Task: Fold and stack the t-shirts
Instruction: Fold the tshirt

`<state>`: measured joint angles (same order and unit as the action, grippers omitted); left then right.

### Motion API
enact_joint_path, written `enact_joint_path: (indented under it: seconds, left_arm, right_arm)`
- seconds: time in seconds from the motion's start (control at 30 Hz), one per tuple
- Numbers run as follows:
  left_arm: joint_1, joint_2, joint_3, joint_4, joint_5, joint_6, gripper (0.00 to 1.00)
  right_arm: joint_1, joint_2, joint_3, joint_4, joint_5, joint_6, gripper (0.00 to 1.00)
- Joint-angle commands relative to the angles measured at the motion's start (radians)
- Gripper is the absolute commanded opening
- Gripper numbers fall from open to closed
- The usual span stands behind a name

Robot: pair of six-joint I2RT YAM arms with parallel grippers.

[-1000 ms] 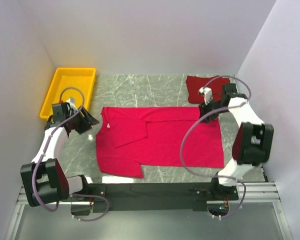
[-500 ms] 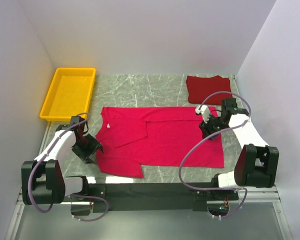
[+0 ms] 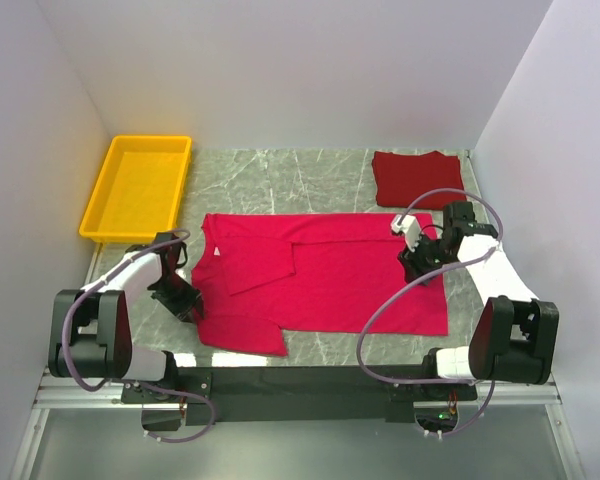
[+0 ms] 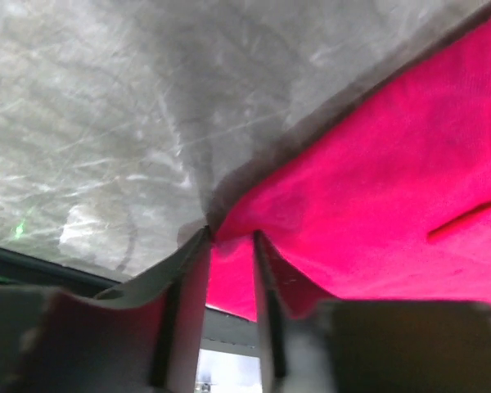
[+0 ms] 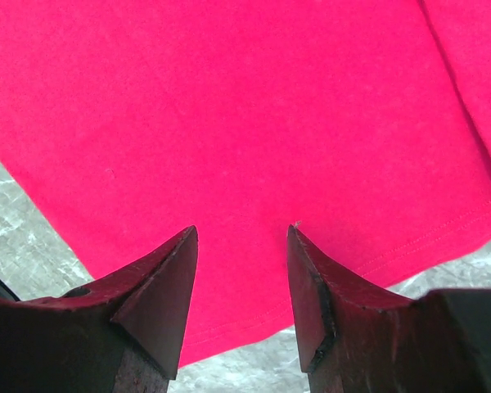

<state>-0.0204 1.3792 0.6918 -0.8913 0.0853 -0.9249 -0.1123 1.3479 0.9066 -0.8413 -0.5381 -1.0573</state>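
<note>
Crimson-pink cloth fills most of what the right wrist camera sees. The crimson-pink t-shirt lies spread on the grey marbled bench, with a flap folded in over its upper part and its small white neck label showing just beyond the left tool.

The left tool sits low at the shirt's outer edge, on the side near the sleeve. In its wrist view the cloth's edge runs right up to the fingertips and rises a little off the bench there, with a shadow beneath it. The fingers stand close together with only a narrow gap, and pink cloth shows in that gap. I cannot tell whether they are clenched on the edge or only straddling it.

The right tool is over the opposite end of the same shirt, near its stitched hem. From its wrist the fingers are plainly apart, released, with nothing between them. Flat cloth lies directly beneath, and bare bench shows off to either side of the tips.

Beyond the right tool, apart from the pink shirt, the maroon t-shirt lies folded. Beyond the left tool sits a yellow tray.
</note>
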Motion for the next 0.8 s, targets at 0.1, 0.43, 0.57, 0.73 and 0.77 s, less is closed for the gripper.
enact_joint_path:
  seconds: [0.1, 0.43, 0.57, 0.73, 0.77]
  left_arm:
    - [-0.006, 0.003, -0.012, 0.041, -0.001, 0.011, 0.26]
    - [-0.006, -0.094, -0.015, 0.112, 0.128, 0.08, 0.06]
    - [-0.006, -0.098, -0.018, 0.107, 0.171, 0.093, 0.0]
    - [-0.004, -0.121, -0.031, 0.103, 0.197, 0.09, 0.0]
    - [-0.004, -0.126, -0.025, 0.101, 0.2, 0.089, 0.0]
  right_arm:
    - [-0.015, -0.036, 0.012, -0.016, -0.002, -0.012, 0.55]
    - [-0.012, -0.013, 0.032, -0.264, -0.065, -0.262, 0.54]
    - [-0.012, -0.016, -0.044, -0.337, 0.018, -0.476, 0.53]
    - [-0.001, -0.088, -0.199, -0.265, 0.19, -0.618, 0.53]
    - [0.0, -0.105, -0.215, -0.246, 0.228, -0.612, 0.53]
